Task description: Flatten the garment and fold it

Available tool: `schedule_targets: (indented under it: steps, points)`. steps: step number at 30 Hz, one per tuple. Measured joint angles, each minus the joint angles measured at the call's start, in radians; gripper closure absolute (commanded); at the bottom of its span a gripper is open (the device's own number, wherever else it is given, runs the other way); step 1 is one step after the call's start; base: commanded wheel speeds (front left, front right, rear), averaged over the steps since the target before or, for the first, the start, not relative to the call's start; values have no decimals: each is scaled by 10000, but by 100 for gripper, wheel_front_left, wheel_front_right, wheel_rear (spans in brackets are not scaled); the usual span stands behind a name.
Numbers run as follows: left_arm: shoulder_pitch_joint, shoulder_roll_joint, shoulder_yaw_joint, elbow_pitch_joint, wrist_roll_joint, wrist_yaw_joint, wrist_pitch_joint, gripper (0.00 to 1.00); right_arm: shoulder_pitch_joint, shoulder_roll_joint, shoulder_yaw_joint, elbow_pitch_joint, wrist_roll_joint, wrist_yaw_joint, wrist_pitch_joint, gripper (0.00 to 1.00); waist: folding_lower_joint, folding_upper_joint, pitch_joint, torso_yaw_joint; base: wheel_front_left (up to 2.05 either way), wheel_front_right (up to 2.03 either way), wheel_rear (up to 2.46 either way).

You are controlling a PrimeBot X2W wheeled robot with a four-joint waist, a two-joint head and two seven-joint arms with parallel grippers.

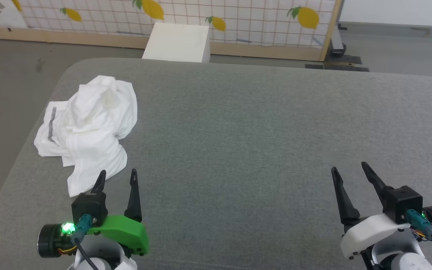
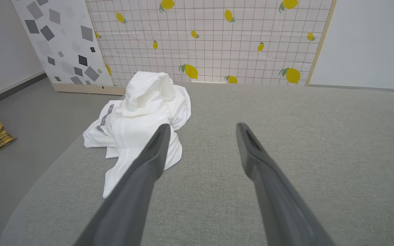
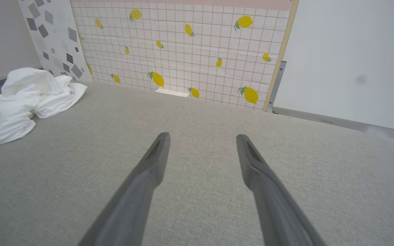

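Garment (image 1: 88, 127) crumpled on grey cushion (image 1: 257, 142), lemon-print panel (image 1: 261, 22) behind; both jaws apart, empty.

Left gripper (image 1: 118, 171): two long dark tapered fingers on a black block, bright green shell (image 1: 124, 230), lit green LED (image 1: 67, 227), teal plug (image 1: 83, 222) with black cable, black round cap (image 1: 47, 240). Right gripper (image 1: 349, 166): same fingers, plug and cap, white shell (image 1: 369, 228), thin coloured wires.

Head looks down, wrists low, forward, sharing garment (image 1: 88, 127)

Garment (image 1: 88, 131) on table (image 1: 257, 131), far-left; box (image 1: 178, 42) behind.
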Motion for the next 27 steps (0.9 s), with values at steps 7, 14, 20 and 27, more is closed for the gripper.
schedule_targets:
  steps: [7, 14, 20, 27]
  points:
    - [-7, 0, 10, 35, -125, 69, -144, 0, -90, 0, 25, 12, -8, 0, -27, 0, 0, 0, 48, 604, 0, 0, 0]
    - [-7, 0, 17, 56, -339, 132, -305, 0, -144, 0, 84, 10, -52, 0, -52, 0, 0, 0, 96, 1236, -6, -6, -6]
    - [0, 0, 29, 50, -389, 257, -410, 0, -177, 4, 150, 12, -52, 0, -119, 0, 0, 0, 131, 1655, -16, -16, -16]
    - [10, 0, 63, 48, -462, 366, -571, 0, -187, 2, 194, 25, -52, 0, -203, 0, 0, 0, 156, 2030, -3, -3, -3]
